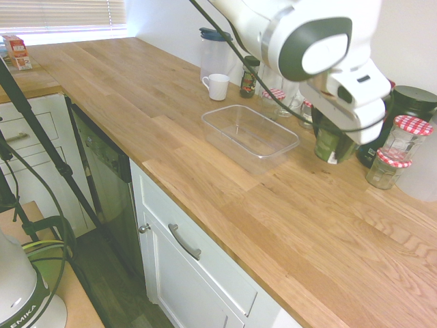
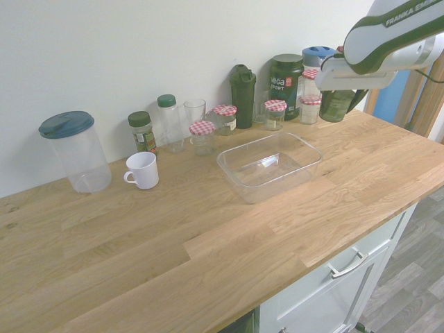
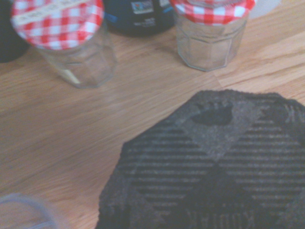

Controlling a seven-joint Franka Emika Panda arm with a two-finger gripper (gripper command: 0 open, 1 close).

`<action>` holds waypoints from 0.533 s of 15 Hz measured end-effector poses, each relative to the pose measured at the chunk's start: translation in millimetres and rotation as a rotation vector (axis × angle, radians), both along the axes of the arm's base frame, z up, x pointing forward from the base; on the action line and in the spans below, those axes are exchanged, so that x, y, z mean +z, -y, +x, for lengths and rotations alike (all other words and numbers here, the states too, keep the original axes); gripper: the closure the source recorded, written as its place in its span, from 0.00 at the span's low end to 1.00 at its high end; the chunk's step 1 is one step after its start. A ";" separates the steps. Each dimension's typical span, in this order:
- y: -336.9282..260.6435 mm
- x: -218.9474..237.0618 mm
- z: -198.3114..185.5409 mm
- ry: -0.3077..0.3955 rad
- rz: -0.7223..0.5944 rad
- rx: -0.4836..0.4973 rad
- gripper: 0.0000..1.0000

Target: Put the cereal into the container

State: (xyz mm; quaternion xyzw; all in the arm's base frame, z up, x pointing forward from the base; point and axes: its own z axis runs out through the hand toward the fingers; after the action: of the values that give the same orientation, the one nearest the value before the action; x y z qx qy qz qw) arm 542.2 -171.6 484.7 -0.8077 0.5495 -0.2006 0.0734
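We saw the white arm's two-finger gripper [image 1: 334, 140] clenched on the cereal, a small squat jar with dark lid and olive-green contents [image 1: 333, 145], held clear above the wooden countertop [image 1: 205, 178]. We held it near the shallow clear plastic rectangular container [image 1: 250, 130], off its far end, not over it. Red-checkered-lid glass jars [image 1: 404, 140] and a black tub [image 2: 286, 83] stood just behind. In the wrist view we saw the jar's dark ribbed lid [image 3: 214, 167] up close.
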 end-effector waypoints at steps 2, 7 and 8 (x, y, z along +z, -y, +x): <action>-50.0 28.0 -10.4 0.014 -0.022 0.050 1.00; -174.7 22.5 -5.5 -0.010 -0.047 0.135 1.00; -193.7 15.6 -4.1 -0.020 -0.052 0.149 1.00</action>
State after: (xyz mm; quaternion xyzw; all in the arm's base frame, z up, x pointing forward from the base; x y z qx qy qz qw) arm 538.1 22.1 500.3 -0.8500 0.4831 -0.2009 0.0617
